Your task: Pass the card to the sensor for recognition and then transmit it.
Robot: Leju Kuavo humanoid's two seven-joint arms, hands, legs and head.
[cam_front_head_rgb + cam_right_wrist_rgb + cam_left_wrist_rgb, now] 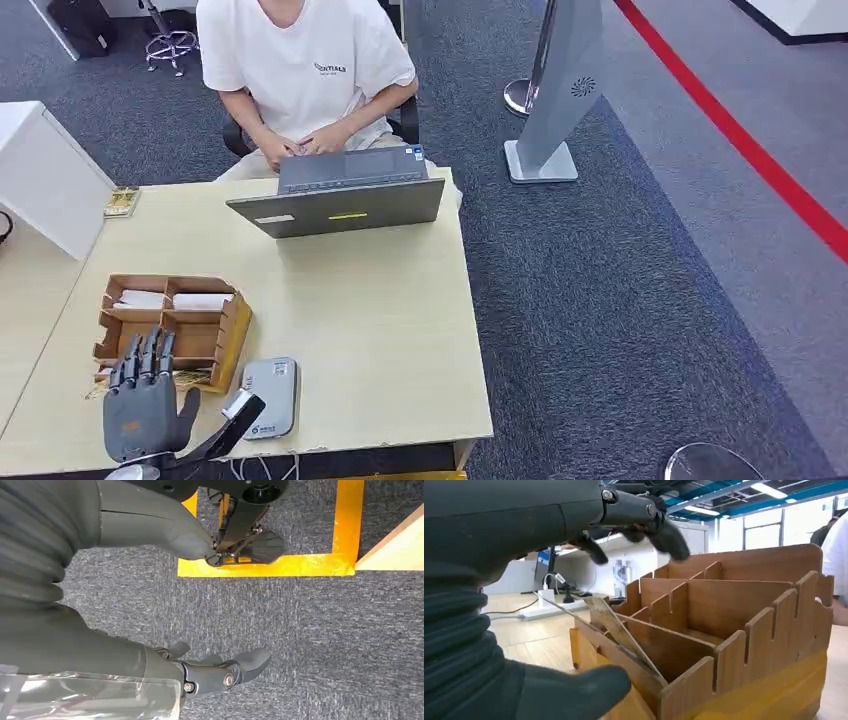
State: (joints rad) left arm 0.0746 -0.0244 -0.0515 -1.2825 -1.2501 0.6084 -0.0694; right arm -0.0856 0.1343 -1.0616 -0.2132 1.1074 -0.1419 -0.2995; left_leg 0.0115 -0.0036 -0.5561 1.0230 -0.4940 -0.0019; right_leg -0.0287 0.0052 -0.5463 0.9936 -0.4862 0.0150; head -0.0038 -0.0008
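1. The wooden organizer [170, 325] is brown with a yellow base.
2. The card reader [270, 397] is grey.
3. The laptop [340, 195] at 12 o'clock is dark grey.
4. The carpet [620, 300] is blue-grey with a red stripe [740, 140].
5. The table [380, 320] is pale beige.

A grey laptop [340, 200] is being used at the far edge of the light wooden table [400, 330], its lid opened away from the camera. A person in a white T-shirt [300, 60] is being seated behind it on a dark chair, both hands held together in front of the lap. A white cabinet [45, 180] is being positioned at the table's left. A grey floor stand [560, 95] is being supported on grey carpet [640, 300], which is being crossed by a red line [760, 160].
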